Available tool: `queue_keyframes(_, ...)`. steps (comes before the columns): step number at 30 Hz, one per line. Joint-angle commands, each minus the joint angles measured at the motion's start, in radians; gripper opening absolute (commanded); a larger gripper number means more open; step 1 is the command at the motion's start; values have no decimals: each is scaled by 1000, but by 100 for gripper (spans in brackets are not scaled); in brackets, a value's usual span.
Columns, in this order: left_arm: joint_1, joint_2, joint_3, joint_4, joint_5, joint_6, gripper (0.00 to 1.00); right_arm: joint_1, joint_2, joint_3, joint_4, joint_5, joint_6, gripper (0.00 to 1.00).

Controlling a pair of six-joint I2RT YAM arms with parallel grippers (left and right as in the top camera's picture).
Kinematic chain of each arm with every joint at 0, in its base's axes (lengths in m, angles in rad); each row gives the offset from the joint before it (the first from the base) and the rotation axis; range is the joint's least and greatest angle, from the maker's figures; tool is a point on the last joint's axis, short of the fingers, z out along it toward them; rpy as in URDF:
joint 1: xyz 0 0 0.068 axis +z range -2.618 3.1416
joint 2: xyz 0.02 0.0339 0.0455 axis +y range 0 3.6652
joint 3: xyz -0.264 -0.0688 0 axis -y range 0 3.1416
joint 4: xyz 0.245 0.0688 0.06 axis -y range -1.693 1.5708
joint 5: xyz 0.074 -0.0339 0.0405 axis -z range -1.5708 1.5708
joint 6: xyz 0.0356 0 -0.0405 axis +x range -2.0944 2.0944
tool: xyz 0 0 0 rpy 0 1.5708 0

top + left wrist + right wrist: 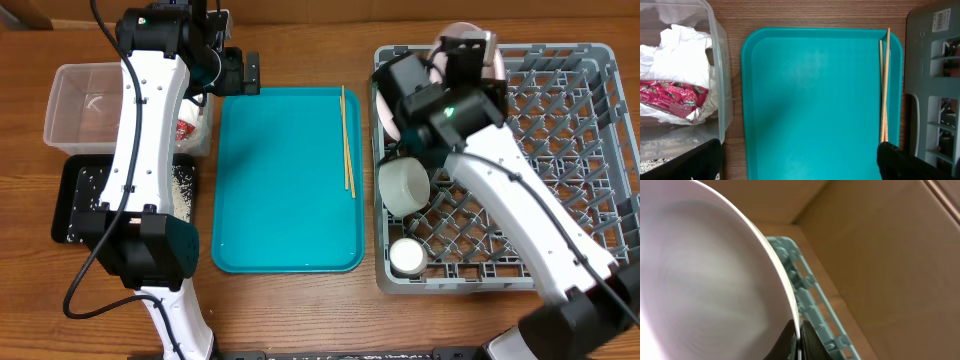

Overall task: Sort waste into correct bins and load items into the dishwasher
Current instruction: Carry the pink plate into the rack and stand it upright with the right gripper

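The white plate (705,280) is being held by its rim in the right end effector (799,339), whose fingers are pinching closed on the plate's edge, and it is hanging tilted over the far left corner of the grey dish rack (560,150). Whether its lower rim is touching the pegs cannot be told from these views. So the loading step is the one running, with the plate being placed. In the rack's left column a cream-white bowl (405,185) and a small white cup (408,257) are sitting nearer the front. Beside the rack, two chopsticks (885,85) are lying along the right edge of the teal tray (815,100), not yet loaded. Further left, the napkin (675,55) and red wrapper (672,95) are sitting in the clear tub (80,100), and rice grains (95,190) are showing in the black tray (62,215), so the sorting is looking done. The left end effector (240,72) is hovering open and empty between the tub and the teal tray, above the worktop (300,310). Next, the plate is probably needing to go down on edge between two peg rows before the fingers release, gently, so it is not tipping onto the bowl; then the chopsticks are wanting a low, narrow pinch.
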Motion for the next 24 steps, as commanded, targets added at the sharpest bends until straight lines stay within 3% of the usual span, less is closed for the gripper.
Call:
queue_keyframes(1,-2,-6,20,1,8,-6,100,-45,75,5,9,45,-1,4)
queue_keyframes(10,-2,-6,20,1,8,-6,100,-101,215,5,91,-41,0,4)
queue_keyframes(11,-2,-6,20,1,8,-6,100,-104,222,5,97,-77,0,10)
queue_keyframes(12,-2,-6,20,1,8,-6,100,-107,226,5,103,-123,0,33)
queue_keyframes(13,-2,-6,20,1,8,-6,100,-111,226,5,107,-156,0,47)
queue_keyframes(17,-2,-6,20,1,8,-6,100,-113,224,8,111,-254,0,70)
queue_keyframes(24,-2,-6,20,1,8,-6,100,-114,116,162,28,-458,0,82)
